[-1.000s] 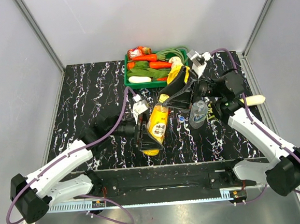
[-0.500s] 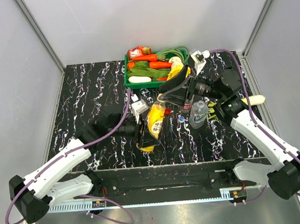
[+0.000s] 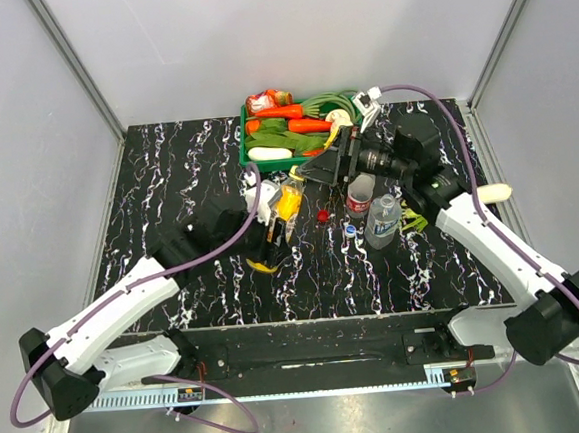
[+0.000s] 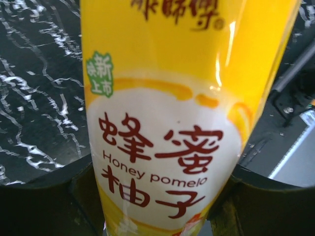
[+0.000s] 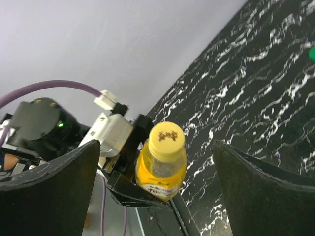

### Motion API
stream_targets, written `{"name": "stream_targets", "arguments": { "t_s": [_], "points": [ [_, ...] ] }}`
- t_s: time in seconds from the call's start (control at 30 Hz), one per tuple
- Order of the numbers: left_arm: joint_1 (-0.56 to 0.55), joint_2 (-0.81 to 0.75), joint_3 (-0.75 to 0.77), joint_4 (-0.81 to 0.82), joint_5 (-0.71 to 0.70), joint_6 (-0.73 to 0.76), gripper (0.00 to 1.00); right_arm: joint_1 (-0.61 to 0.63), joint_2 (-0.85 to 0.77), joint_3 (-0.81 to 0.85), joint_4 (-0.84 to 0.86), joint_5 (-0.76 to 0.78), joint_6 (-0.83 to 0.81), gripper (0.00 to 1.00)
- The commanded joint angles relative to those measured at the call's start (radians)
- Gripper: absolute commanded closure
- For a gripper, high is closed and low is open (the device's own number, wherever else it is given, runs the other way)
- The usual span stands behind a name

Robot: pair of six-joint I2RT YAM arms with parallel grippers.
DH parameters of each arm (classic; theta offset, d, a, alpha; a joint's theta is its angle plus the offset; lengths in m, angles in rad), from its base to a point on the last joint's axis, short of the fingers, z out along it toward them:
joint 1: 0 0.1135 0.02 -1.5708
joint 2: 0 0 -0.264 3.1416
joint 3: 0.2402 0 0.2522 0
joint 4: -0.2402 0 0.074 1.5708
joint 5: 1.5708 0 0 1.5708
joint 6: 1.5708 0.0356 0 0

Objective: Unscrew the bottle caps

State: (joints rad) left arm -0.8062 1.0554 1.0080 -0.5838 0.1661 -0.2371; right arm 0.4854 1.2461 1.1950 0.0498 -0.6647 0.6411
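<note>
Left gripper (image 4: 157, 206): I am clamped on the lower body of the honey pomelo bottle (image 4: 167, 123), centre-left of the table.
Right gripper (image 5: 156, 143): my jaws are spread wide, holding nothing.
Yellow cap (image 5: 166, 135): on the bottle, not yet off.
Bottle axis: tilted, with the neck pointing up and away, slightly to the right, straight at my right gripper.
Key relation: the cap lies dead ahead of my open right fingers, centred between them but apart. I judge my right arm the one to twist it.

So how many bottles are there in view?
3. A yellow honey pomelo bottle is held in the left pincer; a red-labelled bottle and a blue-labelled bottle stand side by side to its right. More could hide behind the arms.
</note>
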Motion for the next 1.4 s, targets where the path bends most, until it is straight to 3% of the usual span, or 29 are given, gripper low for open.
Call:
{"name": "stream_targets", "arguments": {
  "t_s": [0.0,0.3,0.53,0.77,1.07,1.37],
  "points": [
    [-0.048,0.026,0.092,-0.059,-0.265,0.024,0.79,0.005,0.035,0.044,-0.077,0.039,0.032,0.00],
    [-0.162,0.129,0.167,-0.166,-0.591,0.010,0.80,0.005,0.115,0.054,-0.027,0.004,0.134,0.00],
    [-0.188,0.150,0.182,-0.171,-0.634,-0.002,0.80,0.005,0.138,0.032,0.058,-0.041,0.198,0.08],
    [-0.197,0.147,0.187,-0.171,-0.645,-0.001,0.81,0.005,0.167,0.021,0.120,-0.113,0.232,0.29],
    [-0.203,0.155,0.190,-0.183,-0.646,0.013,0.82,0.007,0.168,0.005,0.171,-0.136,0.252,0.49],
    [-0.208,0.144,0.173,-0.177,-0.636,0.019,0.85,0.005,0.148,-0.040,0.232,-0.130,0.261,0.87]
  ]
}}
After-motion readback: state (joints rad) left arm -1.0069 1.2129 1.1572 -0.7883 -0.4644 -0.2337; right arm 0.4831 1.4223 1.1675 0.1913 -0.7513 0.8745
